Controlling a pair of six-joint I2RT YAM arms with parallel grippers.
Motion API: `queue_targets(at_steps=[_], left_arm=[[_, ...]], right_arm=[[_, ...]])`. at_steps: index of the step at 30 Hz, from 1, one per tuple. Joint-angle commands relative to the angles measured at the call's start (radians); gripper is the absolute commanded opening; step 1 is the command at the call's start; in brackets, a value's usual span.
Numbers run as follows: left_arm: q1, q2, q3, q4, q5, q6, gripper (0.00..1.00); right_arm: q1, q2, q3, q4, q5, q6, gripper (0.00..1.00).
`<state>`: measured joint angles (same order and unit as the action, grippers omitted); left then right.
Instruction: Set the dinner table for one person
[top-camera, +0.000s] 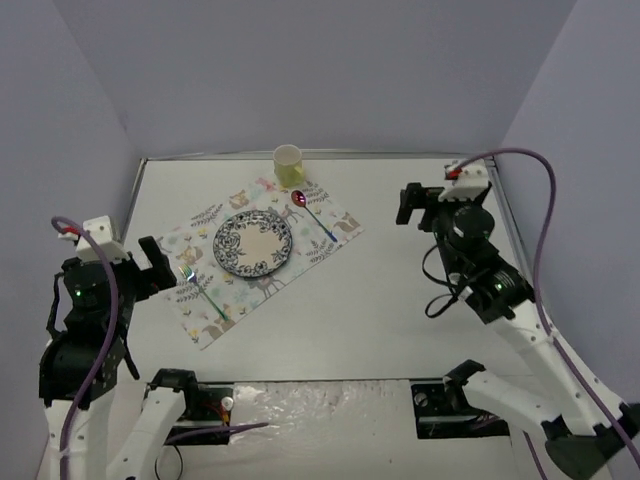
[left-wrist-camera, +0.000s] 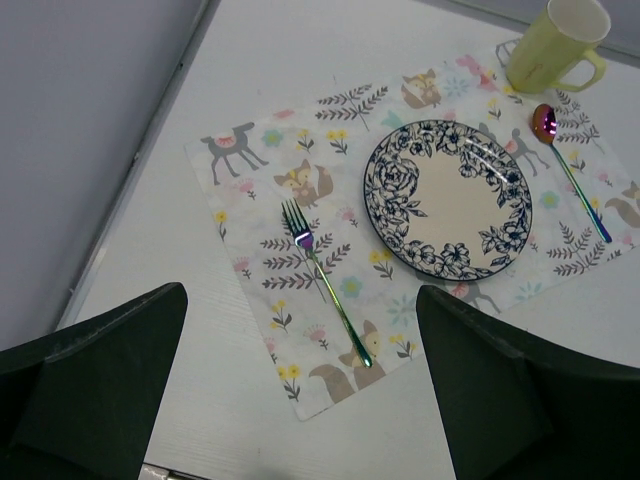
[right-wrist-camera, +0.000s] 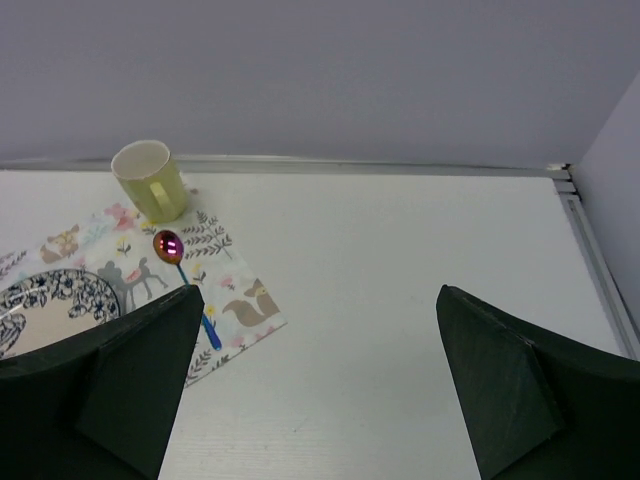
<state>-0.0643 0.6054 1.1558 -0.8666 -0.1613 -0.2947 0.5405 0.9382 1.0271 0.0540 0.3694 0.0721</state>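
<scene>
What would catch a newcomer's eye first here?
A bright placemat printed with foxes and flowers lies skewed left of centre on the white table, carrying a blue-patterned plate with a rainbow fork on one side and spoon on the other. A yellow mug stands at its far corner. The left tool and right tool hang open at either side.

flat matte white dinner table (top-camera: 385, 300)

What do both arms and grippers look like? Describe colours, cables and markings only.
The left arm and right arm have black motor joints, with white links near the bases. A purple cable loops along each. Each wrist carries a white block with a red-orange part, and a small green light glows on each arm. The left gripper and right gripper have broad matte black fingers.
</scene>
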Motion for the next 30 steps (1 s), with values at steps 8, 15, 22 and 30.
queue_targets(at_steps=[8,15,22,30], left_arm=[[-0.025,-0.099,0.116,-0.185,0.019,0.040,0.97],[-0.069,-0.157,0.084,-0.238,-0.061,0.016,0.97],[-0.139,-0.221,0.085,-0.252,-0.154,-0.037,0.97],[-0.181,-0.271,0.085,-0.259,-0.187,-0.055,0.97]], right_arm=[[-0.007,-0.455,-0.168,-0.049,0.157,-0.029,1.00],[-0.004,-0.576,-0.245,-0.109,0.203,0.014,1.00],[-0.004,-0.659,-0.278,-0.111,0.235,0.024,1.00],[-0.007,-0.792,-0.350,-0.092,0.171,-0.039,1.00]])
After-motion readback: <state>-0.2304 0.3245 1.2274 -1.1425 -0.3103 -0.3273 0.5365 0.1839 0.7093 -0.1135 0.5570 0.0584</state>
